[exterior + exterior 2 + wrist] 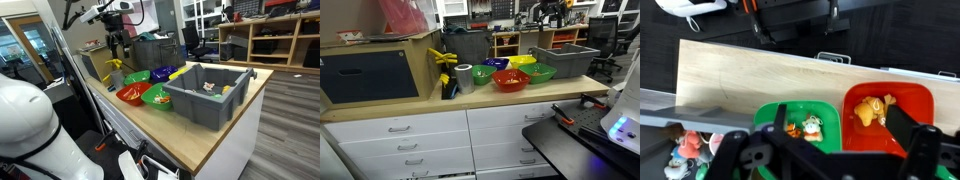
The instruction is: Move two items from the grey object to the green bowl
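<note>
The green bowl (800, 125) holds two small toys, an orange one (792, 128) and a white and orange one (813, 127). It also shows in both exterior views (157, 95) (539, 72), next to the grey bin (208, 95) (565, 60). Small colourful pieces (210, 87) lie in the bin. In the wrist view the bin's corner (680, 110) sits at lower left with a reddish piece (685, 150) inside. My gripper (840, 150) (120, 45) is open and empty, high above the bowls.
A red bowl (890, 110) (130, 93) with a yellow plush toy (872, 110) stands beside the green bowl. Blue (498, 63) and yellow (523, 60) bowls stand behind. A silver can (463, 73) and a yellow tool (445, 65) stand near the wooden box.
</note>
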